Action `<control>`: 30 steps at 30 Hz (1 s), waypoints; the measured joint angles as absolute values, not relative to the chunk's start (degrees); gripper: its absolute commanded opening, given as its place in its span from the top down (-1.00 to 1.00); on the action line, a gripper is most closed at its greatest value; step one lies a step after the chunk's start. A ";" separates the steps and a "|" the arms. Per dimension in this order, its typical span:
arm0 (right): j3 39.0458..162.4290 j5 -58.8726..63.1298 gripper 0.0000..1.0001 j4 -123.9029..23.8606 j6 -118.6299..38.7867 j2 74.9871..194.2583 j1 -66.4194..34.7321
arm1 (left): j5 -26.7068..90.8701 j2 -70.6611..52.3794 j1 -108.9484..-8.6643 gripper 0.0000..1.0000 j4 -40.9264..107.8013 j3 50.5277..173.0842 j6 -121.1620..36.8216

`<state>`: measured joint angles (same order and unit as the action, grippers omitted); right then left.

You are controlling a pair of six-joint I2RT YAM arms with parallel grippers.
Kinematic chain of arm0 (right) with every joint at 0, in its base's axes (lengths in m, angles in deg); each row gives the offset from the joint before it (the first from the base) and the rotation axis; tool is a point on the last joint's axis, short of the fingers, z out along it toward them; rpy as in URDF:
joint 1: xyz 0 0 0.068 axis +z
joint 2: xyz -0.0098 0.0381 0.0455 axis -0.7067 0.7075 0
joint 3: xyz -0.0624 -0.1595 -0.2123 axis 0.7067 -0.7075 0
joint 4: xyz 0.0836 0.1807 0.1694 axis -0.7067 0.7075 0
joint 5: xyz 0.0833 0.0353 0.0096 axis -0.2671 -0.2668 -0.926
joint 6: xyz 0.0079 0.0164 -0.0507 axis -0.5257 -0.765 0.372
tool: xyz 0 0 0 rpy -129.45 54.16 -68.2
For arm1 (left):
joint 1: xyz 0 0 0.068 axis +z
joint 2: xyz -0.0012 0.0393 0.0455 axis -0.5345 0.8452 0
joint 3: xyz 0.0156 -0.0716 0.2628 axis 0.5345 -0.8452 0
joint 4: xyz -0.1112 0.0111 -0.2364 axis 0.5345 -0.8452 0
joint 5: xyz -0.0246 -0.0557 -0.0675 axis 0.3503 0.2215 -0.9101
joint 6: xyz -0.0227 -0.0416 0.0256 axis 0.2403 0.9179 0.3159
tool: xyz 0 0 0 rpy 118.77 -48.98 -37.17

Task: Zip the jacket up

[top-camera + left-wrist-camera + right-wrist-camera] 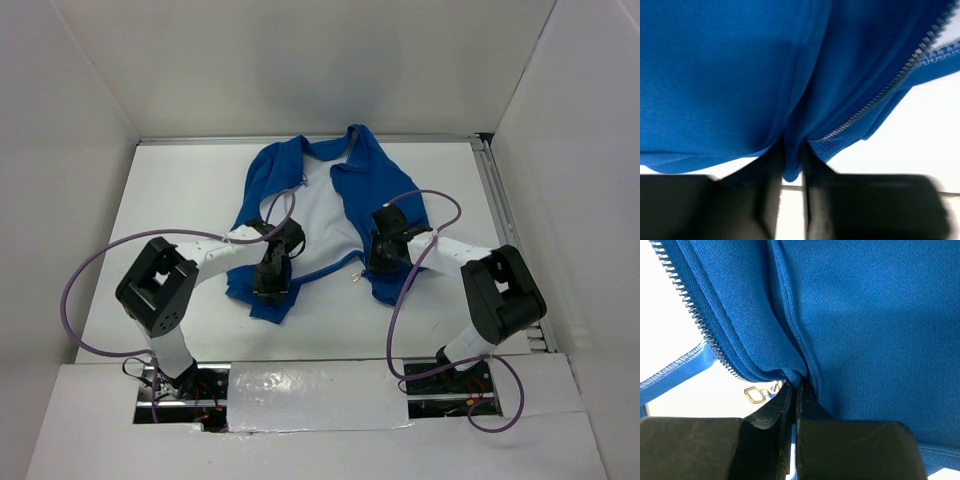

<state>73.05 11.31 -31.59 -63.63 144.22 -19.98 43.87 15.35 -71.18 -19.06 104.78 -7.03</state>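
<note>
The jacket [265,175] lies spread open mid-table, white lining up, collar at the far end. The bare white table [170,210] runs wide on the jacket's left and narrower on its right, and 3 white walls [60,130] box it in. The left gripper [791,170] is closing on a fold of the near-left hem. The right gripper [795,390] is clamped on a fold of the right front panel. The fabric is a fine soft knit edged with silver zipper teeth [690,310]. A small metal pull ring [755,394] hangs beside the right fingers.

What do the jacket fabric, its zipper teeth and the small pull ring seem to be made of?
The jacket: soft knit cloth, matte, fine ribbed weave visible; zipper teeth: probably metal, silvery glint; pull ring: likely metal, shiny thin wire loop.
</note>
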 measured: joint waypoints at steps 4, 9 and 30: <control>73.07 11.31 1.00 -31.59 -63.63 144.24 -19.96 | 43.89 15.44 -71.03 0.86 -19.67 105.39 -7.03; 73.09 11.33 1.00 -31.55 -63.63 144.24 -19.98 | 42.98 12.97 -71.05 1.00 -19.32 106.20 -8.19; 65.79 -7.79 1.00 -39.33 -63.21 122.16 -10.12 | 31.15 -8.41 -76.47 1.00 -3.04 104.76 -0.23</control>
<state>65.79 -7.79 -39.33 -63.21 122.16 -10.12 31.15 -8.41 -76.47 -3.04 104.76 -0.23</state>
